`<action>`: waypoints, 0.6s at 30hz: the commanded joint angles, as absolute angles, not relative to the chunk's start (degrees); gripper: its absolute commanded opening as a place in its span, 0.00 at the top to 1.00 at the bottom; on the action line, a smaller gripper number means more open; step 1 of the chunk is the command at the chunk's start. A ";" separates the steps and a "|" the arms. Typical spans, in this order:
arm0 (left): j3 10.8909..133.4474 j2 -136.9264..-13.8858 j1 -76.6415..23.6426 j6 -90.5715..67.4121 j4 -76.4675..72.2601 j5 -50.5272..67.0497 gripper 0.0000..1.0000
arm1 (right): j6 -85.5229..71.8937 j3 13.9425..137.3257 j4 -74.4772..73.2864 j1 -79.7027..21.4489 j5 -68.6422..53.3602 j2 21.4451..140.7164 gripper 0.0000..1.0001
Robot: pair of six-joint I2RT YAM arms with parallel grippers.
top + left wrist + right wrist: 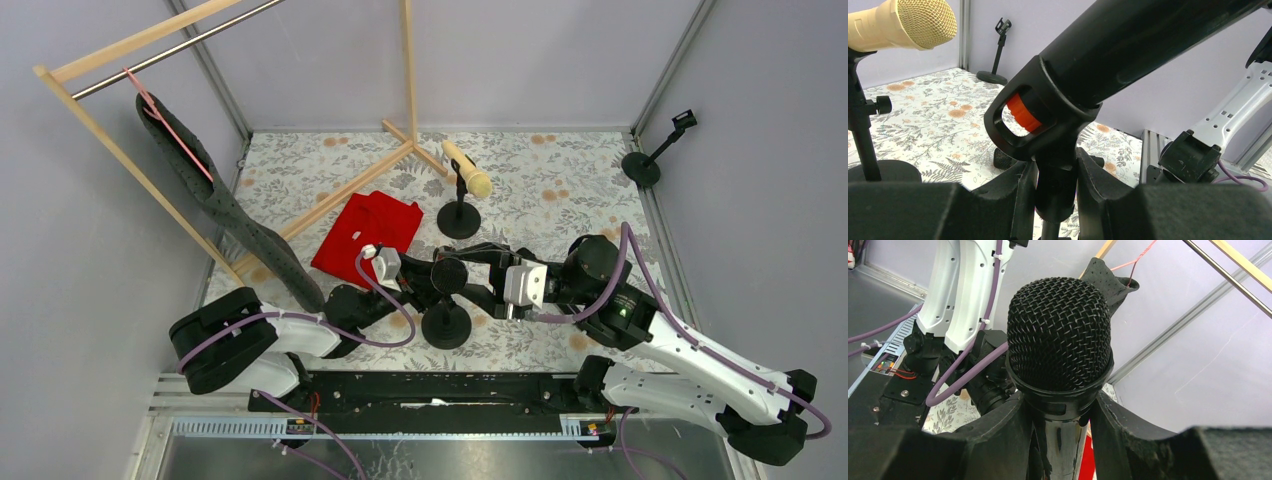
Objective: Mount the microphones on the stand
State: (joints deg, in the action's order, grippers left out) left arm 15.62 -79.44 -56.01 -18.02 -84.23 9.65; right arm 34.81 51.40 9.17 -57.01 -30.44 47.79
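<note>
Your right gripper [1060,432] is clenching the stiff, likely slick black microphone [1060,335] under its head; left gripper [1055,192] is clamping the stand [1068,125]

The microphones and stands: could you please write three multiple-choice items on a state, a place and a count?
1. The right gripper is: A open; B shut on the black mesh-headed microphone; C out of view.
2. The cream-beige stick microphone is: A in the right gripper; B clipped on a black round-based stand; C lying flat.
3. Black stands in the top view: A one; B two; C three.
B, it clamps the body; B, the stand grips it; C, that one, the near stand, the far-right stand.
</note>
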 commanded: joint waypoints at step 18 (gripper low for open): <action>15.50 -78.21 -57.57 -17.40 -91.52 17.84 1.00 | 30.31 41.27 -11.99 -55.89 -18.21 52.73 1.00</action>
